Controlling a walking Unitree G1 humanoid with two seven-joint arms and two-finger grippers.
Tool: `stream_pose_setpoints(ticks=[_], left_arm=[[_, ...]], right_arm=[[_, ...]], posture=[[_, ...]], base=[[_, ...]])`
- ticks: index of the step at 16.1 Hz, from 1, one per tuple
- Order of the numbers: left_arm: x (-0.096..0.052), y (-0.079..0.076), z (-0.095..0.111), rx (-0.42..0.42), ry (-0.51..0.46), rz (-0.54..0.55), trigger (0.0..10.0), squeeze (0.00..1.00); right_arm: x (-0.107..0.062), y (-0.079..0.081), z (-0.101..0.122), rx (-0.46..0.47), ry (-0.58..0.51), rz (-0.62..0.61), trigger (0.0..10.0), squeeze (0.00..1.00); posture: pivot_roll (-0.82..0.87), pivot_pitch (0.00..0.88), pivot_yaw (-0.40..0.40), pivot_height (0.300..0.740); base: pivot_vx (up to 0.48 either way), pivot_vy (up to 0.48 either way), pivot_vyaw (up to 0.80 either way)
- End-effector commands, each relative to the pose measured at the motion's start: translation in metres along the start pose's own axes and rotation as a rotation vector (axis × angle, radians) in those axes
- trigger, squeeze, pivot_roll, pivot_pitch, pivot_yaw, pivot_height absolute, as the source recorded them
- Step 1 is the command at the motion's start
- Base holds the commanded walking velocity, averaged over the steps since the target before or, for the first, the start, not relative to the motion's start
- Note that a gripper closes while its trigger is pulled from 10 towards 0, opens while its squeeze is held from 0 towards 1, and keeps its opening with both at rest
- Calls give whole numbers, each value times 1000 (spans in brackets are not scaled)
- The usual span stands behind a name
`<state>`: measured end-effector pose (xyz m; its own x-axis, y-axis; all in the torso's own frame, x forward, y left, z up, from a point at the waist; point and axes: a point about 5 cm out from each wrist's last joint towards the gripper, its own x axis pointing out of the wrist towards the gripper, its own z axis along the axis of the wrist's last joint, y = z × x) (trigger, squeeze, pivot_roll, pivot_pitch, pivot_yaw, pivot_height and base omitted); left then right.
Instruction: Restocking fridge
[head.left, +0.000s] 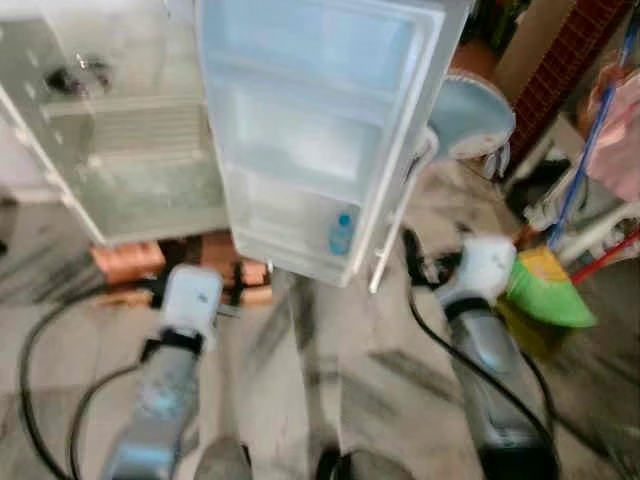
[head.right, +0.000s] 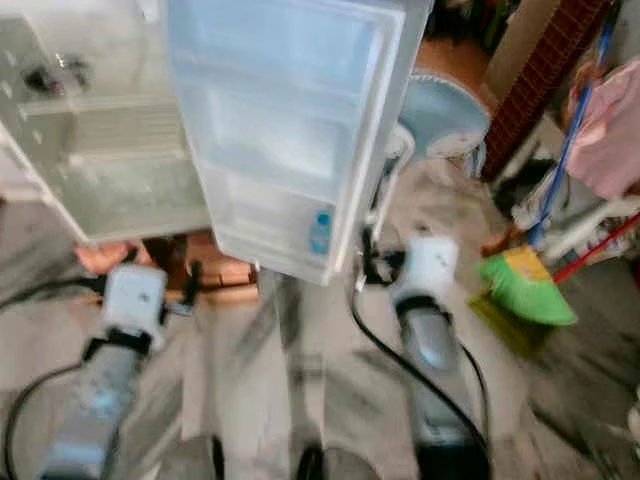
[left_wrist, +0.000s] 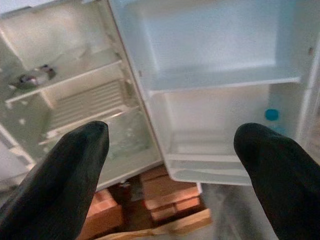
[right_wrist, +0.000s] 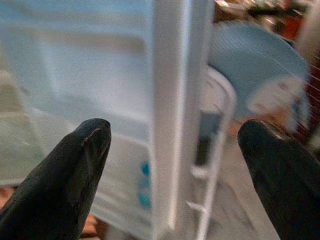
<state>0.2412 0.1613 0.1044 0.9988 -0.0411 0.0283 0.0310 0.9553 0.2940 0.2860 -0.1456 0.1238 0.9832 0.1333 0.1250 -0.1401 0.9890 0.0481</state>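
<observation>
The small white fridge (head.left: 130, 150) stands open on bricks, its door (head.left: 310, 130) swung out towards me. A clear bottle with a blue cap (head.left: 341, 235) stands in the door's lowest shelf. A small dark item (head.left: 75, 75) lies on the upper shelf inside. My left gripper (head.left: 197, 282) is low in front of the bricks, and its fingers (left_wrist: 85, 150) are spread open and empty. My right gripper (head.left: 425, 262) is held near the door's outer edge (right_wrist: 167, 125), open, with nothing between its fingertips (right_wrist: 85, 150).
Red bricks (head.left: 130, 260) and a wooden board prop up the fridge. A blue seat with a white tube frame stands behind the door. A green broom (head.left: 545, 290), poles and pink cloth (head.left: 620, 130) crowd the right. Black cables (head.left: 40, 350) loop over the marble floor.
</observation>
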Motion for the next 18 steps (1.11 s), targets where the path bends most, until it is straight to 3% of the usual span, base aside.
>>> stream_pose_setpoints(ticks=[1, 7, 8, 9, 11, 13, 14, 18], left_arm=[[0, -5, 0, -15, 1, -13, 10000, 0], [2, -2, 1, -15, -13, 32, 10000, 0], [4, 4, 4, 4, -38, 56, 10000, 0], [6, 8, 7, -28, -47, 45, 10000, 0], [3, 10, 3, -50, -23, 40, 10000, 0], [-2, 2, -3, -58, -2, 9, 10000, 0], [3, -3, -3, -61, -4, -38, 10000, 0], [16, -2, 3, -59, -33, -55, 10000, 0]], right_arm=[[-3, -7, 0, -15, -5, -2, 10000, 0], [-1, -5, 1, -28, -27, 8, 10000, 0], [1, -2, 5, -31, -44, 20, 10000, 0], [1, -2, 7, -28, -55, 10, 10000, 0], [-12, -9, -1, 8, -27, -84, 10000, 0], [-30, -11, -14, 17, 10, -143, 10000, 0], [-35, -13, -19, 14, 18, -175, 10000, 0], [-31, -14, -16, -14, 6, -155, 10000, 0]], posture=[[145, 112, -56, 740], [140, 125, -50, 740], [140, 135, -45, 740], [144, 143, -43, 740], [144, 141, -34, 740], [120, 116, 16, 740], [101, 104, 40, 740], [99, 100, 25, 740]], base=[[0, -281, 0], [0, 0, 656], [0, 0, 0], [0, 0, 0], [0, 0, 0], [0, 0, 0], [0, 0, 0], [0, 0, 0]])
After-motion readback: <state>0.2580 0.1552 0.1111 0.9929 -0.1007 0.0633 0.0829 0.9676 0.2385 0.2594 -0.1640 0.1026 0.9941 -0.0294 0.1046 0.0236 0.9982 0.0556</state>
